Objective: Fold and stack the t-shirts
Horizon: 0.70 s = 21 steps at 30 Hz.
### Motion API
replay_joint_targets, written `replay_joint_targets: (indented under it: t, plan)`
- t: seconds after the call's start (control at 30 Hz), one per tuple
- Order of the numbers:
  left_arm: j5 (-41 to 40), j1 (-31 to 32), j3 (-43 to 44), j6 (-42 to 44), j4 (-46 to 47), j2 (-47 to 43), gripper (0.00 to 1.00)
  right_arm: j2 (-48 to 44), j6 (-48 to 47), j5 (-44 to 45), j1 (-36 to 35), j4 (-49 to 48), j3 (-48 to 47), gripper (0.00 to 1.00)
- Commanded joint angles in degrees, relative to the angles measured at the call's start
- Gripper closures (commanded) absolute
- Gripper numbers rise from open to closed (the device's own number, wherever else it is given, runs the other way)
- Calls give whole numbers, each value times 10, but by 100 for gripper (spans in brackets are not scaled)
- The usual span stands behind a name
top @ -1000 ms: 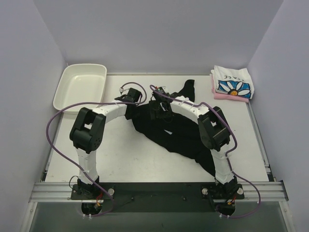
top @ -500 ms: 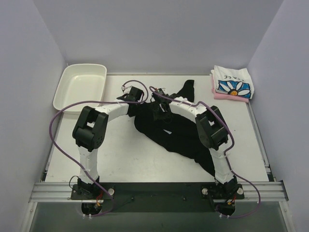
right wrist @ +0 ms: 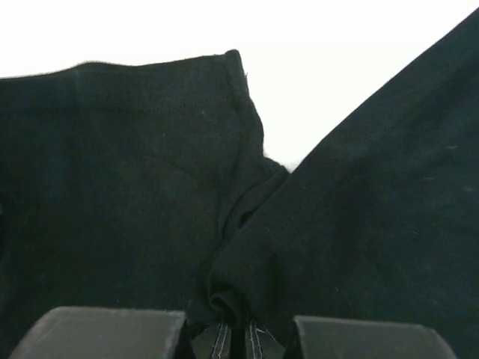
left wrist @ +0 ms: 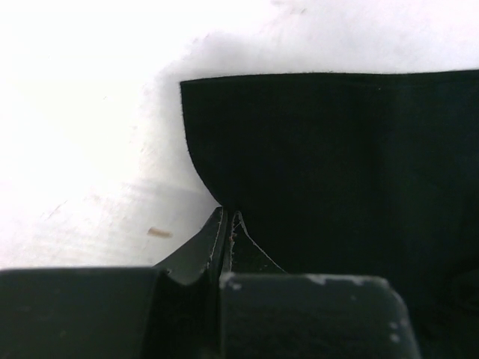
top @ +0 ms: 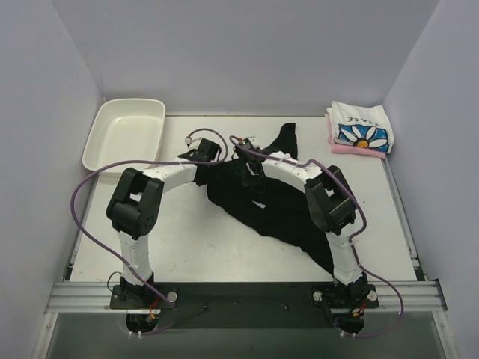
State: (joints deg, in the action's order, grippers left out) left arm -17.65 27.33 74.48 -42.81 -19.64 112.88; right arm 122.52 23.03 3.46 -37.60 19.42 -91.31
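The black t-shirt (top: 281, 209) lies crumpled in the middle of the table, a small white tag (top: 260, 203) showing on it. My left gripper (top: 209, 157) sits at the shirt's far left edge; in the left wrist view it (left wrist: 227, 223) is shut, pinching the curved hem of the black t-shirt (left wrist: 329, 164). My right gripper (top: 251, 170) is over the shirt's upper middle. The right wrist view shows it (right wrist: 236, 335) shut on a bunched fold of black cloth (right wrist: 247, 247). The daisy-print t-shirt (top: 361, 127) lies folded on the pink t-shirt (top: 352, 149) at the back right.
A white plastic tray (top: 105, 127) stands at the back left corner. Purple cables (top: 86, 187) loop off both arms. Walls close in the table on three sides. Bare tabletop (top: 187, 239) stretches left of and in front of the black shirt.
Both grippers have closed on the black shirt, the left first, then the right. The left wrist moved slightly at the shirt's left edge; the far sleeve has shifted a little.
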Motion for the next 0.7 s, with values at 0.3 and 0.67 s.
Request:
replay_joint_targets:
  t: [0.3,0.67]
  plan:
    - [-10,-36,169,73,-193,-248,100,-407,-101,151,29,121,-48,100]
    - [-12,-36,297,124,-278,-411,100,-605,-91,232,71,170,-48,100]
